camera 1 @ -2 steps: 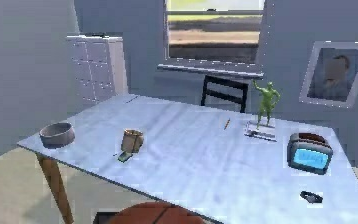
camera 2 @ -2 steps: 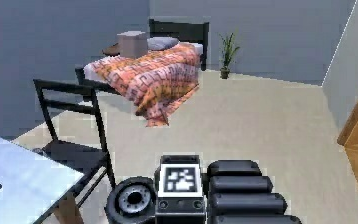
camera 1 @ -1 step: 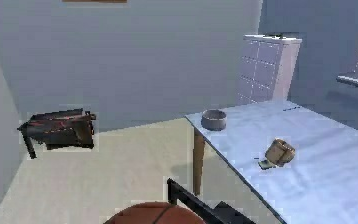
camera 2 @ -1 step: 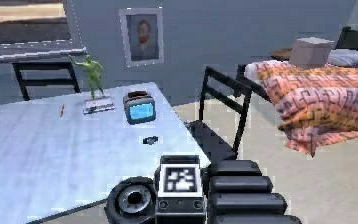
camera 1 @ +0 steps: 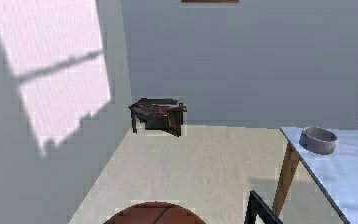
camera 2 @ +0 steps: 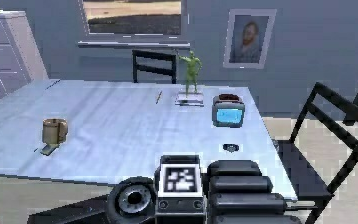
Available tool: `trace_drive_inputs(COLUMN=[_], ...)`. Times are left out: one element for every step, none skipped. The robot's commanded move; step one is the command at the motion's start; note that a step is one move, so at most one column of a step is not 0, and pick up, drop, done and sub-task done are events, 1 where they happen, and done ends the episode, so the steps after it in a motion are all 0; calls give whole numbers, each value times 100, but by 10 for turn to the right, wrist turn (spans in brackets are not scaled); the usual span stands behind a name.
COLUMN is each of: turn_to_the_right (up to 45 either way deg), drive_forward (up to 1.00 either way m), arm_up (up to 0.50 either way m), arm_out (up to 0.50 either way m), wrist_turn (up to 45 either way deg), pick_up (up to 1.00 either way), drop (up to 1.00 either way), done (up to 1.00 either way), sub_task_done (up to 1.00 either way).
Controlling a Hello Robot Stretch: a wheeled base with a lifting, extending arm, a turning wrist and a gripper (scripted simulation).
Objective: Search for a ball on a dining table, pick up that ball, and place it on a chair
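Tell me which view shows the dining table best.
The arm side view: nearly the whole tabletop shows, with a mug and a statue. The forward view catches one corner at its right, bearing a bowl.

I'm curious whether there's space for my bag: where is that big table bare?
The table is bare across its wide middle, between the mug and the green figurine. Also bare behind the mug, toward the far chair. Around the figurine it is crowded: a small box and a little dark thing stand close by.
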Motion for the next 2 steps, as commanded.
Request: trace_drive_inputs(turn_to_the_right=[0, 0], drive_forward=[0, 0], arm_up=[0, 0], arm_out=[36, 0], wrist_turn=[0, 390], pick_up=[0, 0], drop=[0, 0], done=[0, 0], sub_task_done=[0, 0])
